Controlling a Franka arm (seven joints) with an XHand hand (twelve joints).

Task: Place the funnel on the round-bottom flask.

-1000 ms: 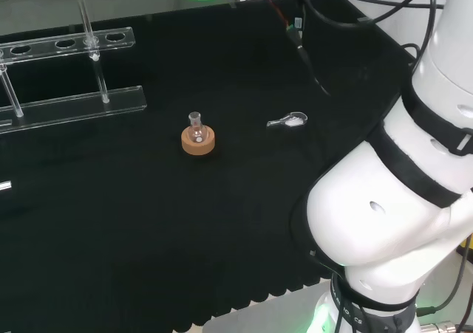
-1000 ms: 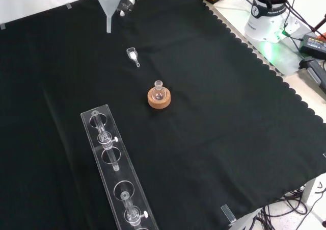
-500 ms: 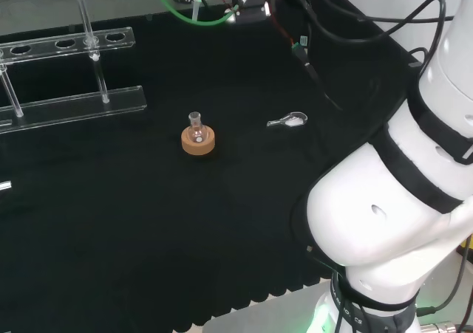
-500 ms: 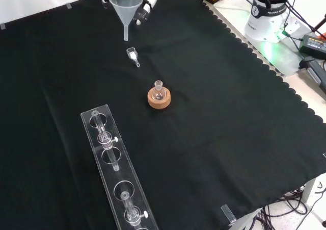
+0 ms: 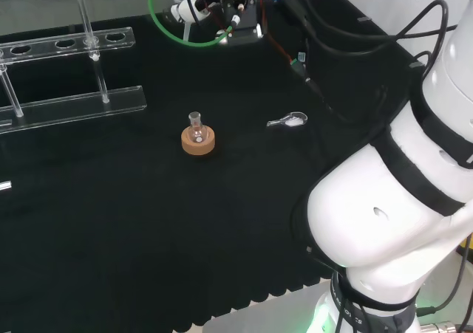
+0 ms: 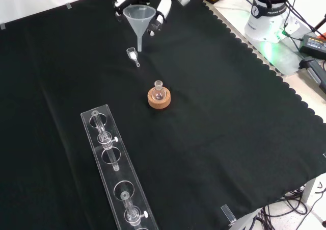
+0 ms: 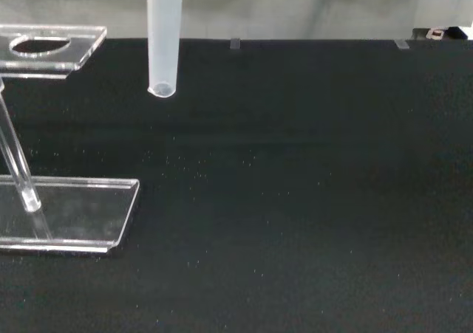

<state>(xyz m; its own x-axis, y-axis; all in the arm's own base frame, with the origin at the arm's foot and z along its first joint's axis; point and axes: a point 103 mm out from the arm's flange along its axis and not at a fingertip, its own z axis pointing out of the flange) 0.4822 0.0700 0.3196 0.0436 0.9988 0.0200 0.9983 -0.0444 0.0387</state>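
I'm in the carry step: the hand (image 6: 162,5) has its fingers curled round the rim of the funnel (image 6: 139,22), stem down, held in the air at the top of the front view. In the wrist view the stem hangs straight, its tip clear of the cloth.

The round-bottom flask (image 6: 158,90) sits upright in its cork ring (image 6: 158,99) mid-cloth, neck open, well apart from the funnel. In the front view a small glass piece (image 6: 132,54) lies on the cloth between the two, just below the stem tip.

Next move, as I judge it: bring the funnel toward the flask, keep the stem high enough to pass over that small piece, line the stem up over the neck, then lower straight. The neck is narrow, so alignment needs care; a knock could tip the flask off the ring.

The clear rack (image 6: 114,170) is off to the side, out of the path.

Labels: I can't make out any readable writing on the funnel, flask or rack.
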